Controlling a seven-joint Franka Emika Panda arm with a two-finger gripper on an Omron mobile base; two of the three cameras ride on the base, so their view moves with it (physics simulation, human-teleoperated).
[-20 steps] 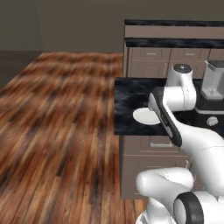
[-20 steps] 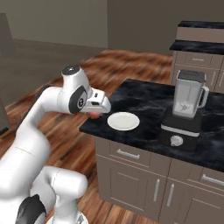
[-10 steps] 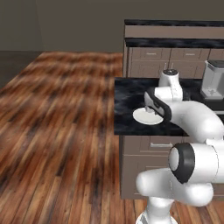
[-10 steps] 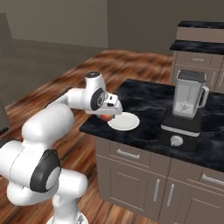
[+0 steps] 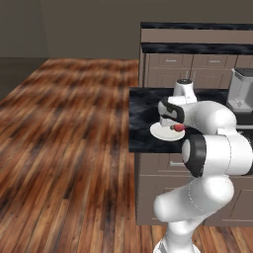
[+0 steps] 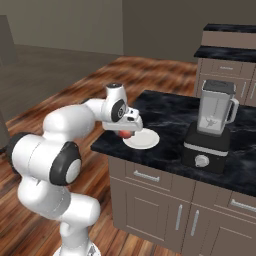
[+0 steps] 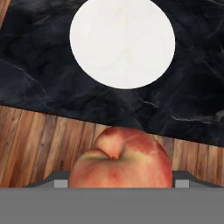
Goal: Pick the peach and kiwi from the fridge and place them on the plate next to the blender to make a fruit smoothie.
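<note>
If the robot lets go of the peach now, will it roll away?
Probably a bit. The peach is round, so it may roll. It looks smooth and plump, so maybe bruisable if dropped. The pincer holds it near the counter edge, short of the flat plate, which has little rim to stop it.

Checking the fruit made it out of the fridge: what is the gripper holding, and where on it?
The gripper holds the peach, clamped at its two opposite sides.

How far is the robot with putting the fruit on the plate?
Done: the peach is out of the fridge. In hand: the gripper holds it near the counter's edge, close to the bare plate. Left: setting it down, then bringing the kiwi.
</note>
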